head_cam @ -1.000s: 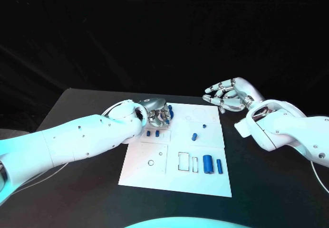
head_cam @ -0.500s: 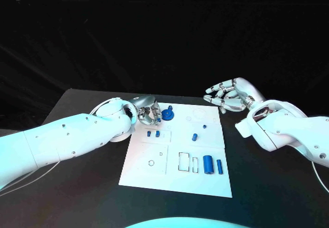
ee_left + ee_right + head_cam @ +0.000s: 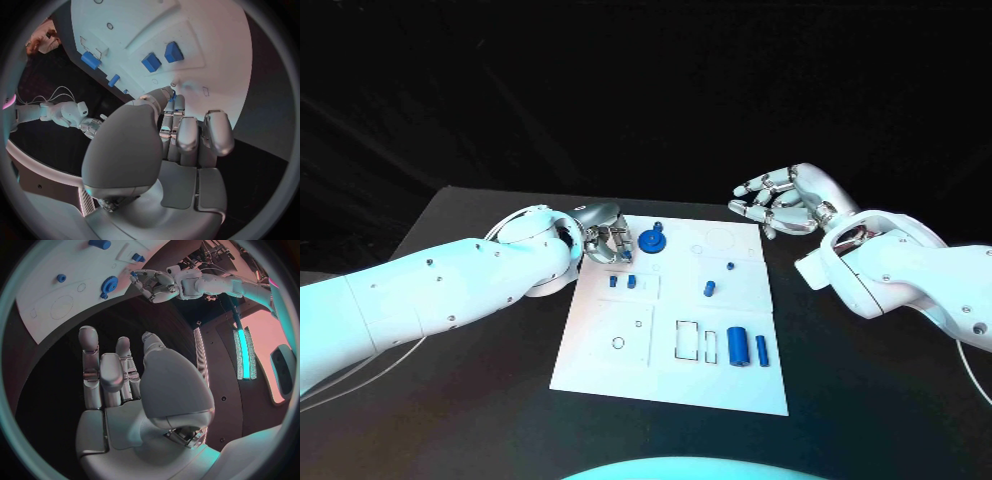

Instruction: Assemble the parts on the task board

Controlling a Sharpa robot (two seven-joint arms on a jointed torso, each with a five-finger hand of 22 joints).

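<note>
The white task board (image 3: 610, 365) lies in the middle of the black table. A blue gear (image 3: 652, 241) sits near its far left corner. My left hand (image 3: 606, 240) hangs just left of the gear, fingers pointing down at the board's edge and holding a small blue piece; the left wrist view shows the left hand (image 3: 169, 145) with fingers side by side above the board (image 3: 206, 35). My right hand (image 3: 783, 200) hovers off the board's far right corner, fingers apart and empty. In the right wrist view the gear (image 3: 109, 285) lies beside the left hand (image 3: 153, 285).
Two small blue blocks (image 3: 622, 282) lie below the gear, a peg (image 3: 730, 267) and a short cylinder (image 3: 710, 289) mid-board, and two longer cylinders (image 3: 737, 347) stand by outlined slots at the near right. Bare black table lies on both sides.
My left hand has drawn back to the left off the gear, which it covered a second ago; the gear now lies uncovered on the board. The right hand has not moved.
</note>
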